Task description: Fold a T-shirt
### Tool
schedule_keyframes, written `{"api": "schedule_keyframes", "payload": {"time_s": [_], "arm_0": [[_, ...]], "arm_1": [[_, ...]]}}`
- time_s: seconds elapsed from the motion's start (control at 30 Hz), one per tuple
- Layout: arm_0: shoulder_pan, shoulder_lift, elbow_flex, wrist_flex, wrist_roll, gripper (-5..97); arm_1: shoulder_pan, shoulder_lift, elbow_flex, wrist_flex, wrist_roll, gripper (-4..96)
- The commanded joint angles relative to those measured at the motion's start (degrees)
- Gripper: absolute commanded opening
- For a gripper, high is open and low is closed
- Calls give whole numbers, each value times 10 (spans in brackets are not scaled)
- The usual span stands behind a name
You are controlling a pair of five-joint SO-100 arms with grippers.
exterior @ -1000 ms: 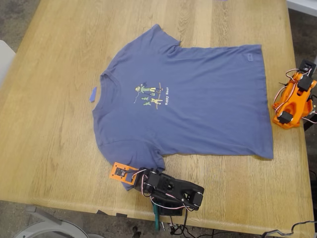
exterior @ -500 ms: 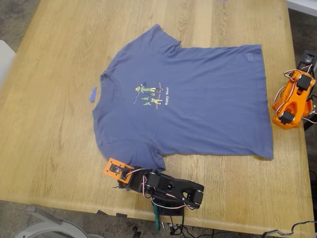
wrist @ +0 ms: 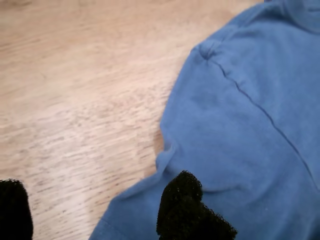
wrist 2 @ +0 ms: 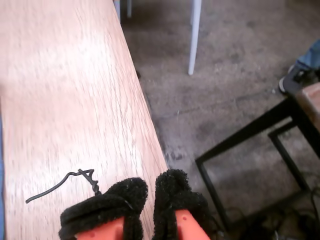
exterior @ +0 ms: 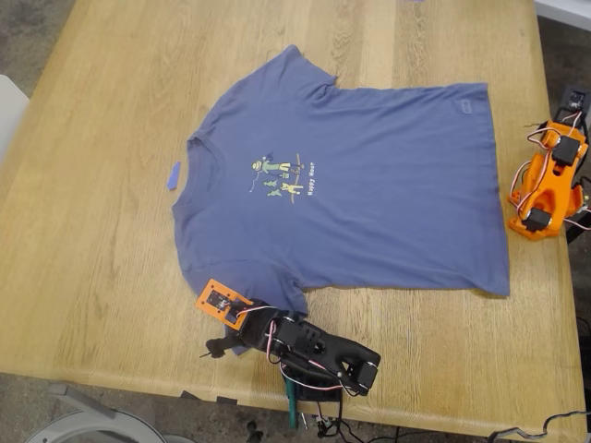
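The slate-blue T-shirt (exterior: 351, 185) lies flat and face up on the wooden table (exterior: 92, 258), collar toward the exterior view's left, with a small green-and-yellow print on the chest. My first gripper (exterior: 231, 337), on the black arm at the table's near edge, is open at the near sleeve. In the first wrist view one black fingertip (wrist: 186, 200) rests over the sleeve (wrist: 240, 145) and the other is over bare wood. My second gripper (wrist 2: 145, 197), on the orange arm (exterior: 547, 180) at the exterior view's right, is shut and empty at the table edge, away from the shirt.
A small blue scrap of tape (exterior: 174, 175) lies on the table beside the collar. A thin black wire scrap (wrist 2: 65, 182) lies on the wood near my second gripper. Beyond the table edge are white chair legs (wrist 2: 194, 35), a black metal frame (wrist 2: 250, 135) and a person's shoe (wrist 2: 295, 80).
My first gripper has swung toward the near sleeve and opened, one finger now out over bare wood. The orange arm has shifted slightly. The shirt has not moved.
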Motion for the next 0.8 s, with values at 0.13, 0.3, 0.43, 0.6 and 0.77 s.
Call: {"api": "schedule_keyframes", "payload": {"time_s": [0.13,0.3,0.43,0.6,0.77], "arm_0": [[13,64,-46,-72,13,592],[40,64,-31,-122,-11,654],[44,64,-36,-120,-13,654],[45,64,-49,-120,-26,654],[50,64,-54,-120,-29,644]], "arm_1": [[43,4,-52,-69,-14,128],[94,4,-69,-52,-6,163],[94,5,-75,-54,7,159],[65,5,-59,-134,22,216],[33,5,-64,-145,25,351]]}}
